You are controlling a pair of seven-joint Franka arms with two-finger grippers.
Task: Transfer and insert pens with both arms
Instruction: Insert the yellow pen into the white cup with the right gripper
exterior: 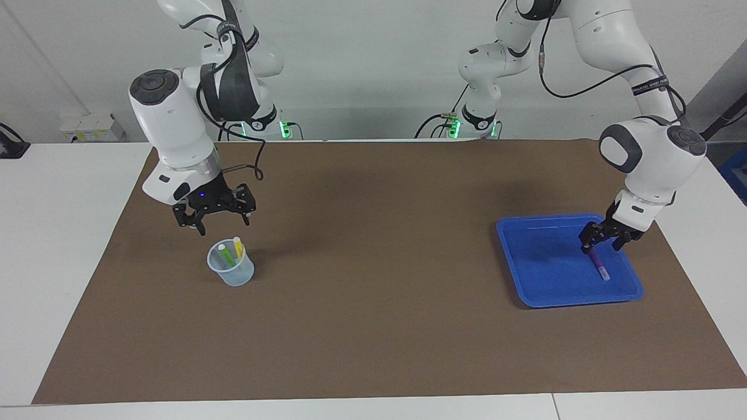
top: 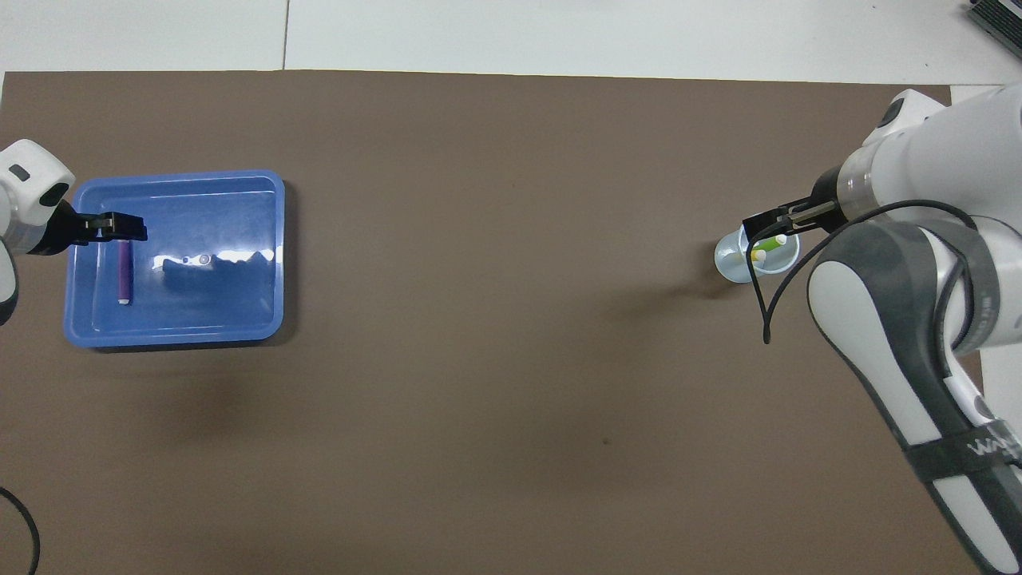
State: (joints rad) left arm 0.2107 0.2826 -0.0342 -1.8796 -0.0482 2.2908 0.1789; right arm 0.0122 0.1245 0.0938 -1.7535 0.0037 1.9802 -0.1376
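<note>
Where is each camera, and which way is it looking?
Facing view: high across the table, looking at the robots; both white arms show in part, the right end effector above the clear plastic cup.
Overhead view: above the robots' end, looking steeply down; the left end effector and the right arm's forearm show.
Both show the blue plastic tray holding the purple pen, and the brown mat.
</note>
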